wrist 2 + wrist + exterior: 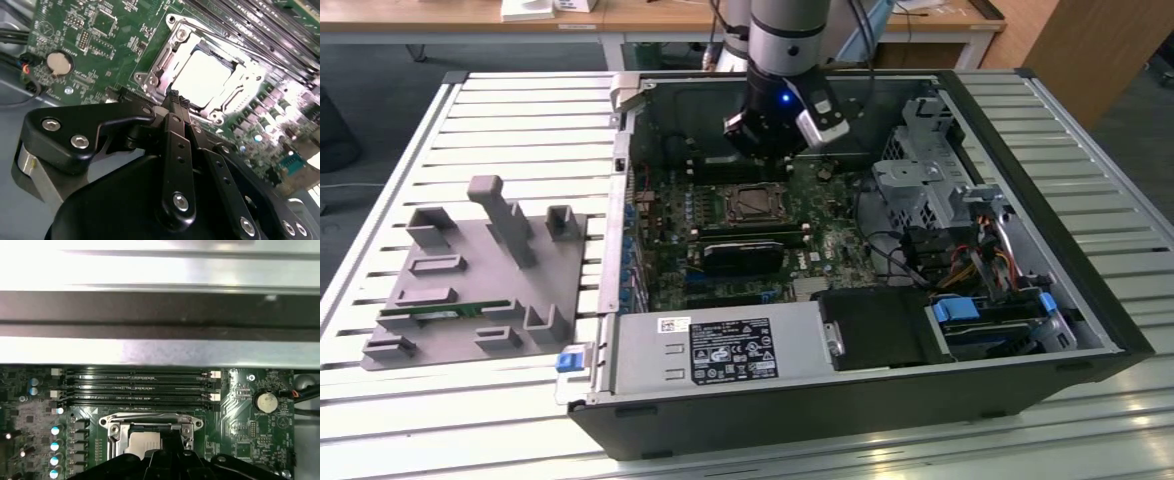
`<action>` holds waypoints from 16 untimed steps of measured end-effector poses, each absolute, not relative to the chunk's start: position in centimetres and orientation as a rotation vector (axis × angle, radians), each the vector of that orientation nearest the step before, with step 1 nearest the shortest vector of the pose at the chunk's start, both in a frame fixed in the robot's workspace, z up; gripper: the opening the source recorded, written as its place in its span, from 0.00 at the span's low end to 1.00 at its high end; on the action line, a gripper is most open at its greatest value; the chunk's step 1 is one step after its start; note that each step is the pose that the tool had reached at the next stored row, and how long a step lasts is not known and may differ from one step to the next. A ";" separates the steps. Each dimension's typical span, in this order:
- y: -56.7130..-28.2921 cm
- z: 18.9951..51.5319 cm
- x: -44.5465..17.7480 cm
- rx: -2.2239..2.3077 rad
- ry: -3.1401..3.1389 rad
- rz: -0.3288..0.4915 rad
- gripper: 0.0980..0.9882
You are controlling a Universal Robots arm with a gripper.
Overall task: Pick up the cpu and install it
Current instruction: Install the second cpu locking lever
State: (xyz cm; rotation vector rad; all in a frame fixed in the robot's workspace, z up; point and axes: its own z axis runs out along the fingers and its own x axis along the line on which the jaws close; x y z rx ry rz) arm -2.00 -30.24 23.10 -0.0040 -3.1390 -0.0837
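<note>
Cpu (204,77) seated under closed end effector (176,98)

One cpu (202,77), two banks of memory slots (137,387) (all dark), one coin cell (264,401).

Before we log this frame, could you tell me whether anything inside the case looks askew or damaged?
Nothing stands out: the cpu lies flat and square inside the socket frame, and the motherboard looks undamaged.
</note>
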 end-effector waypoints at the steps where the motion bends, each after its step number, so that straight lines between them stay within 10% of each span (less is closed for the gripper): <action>1: -30.2 23.3 -2.0 -0.004 -3.139 -0.083 0.01; 16: -32.1 23.3 -2.0 -0.004 -3.138 -0.081 0.01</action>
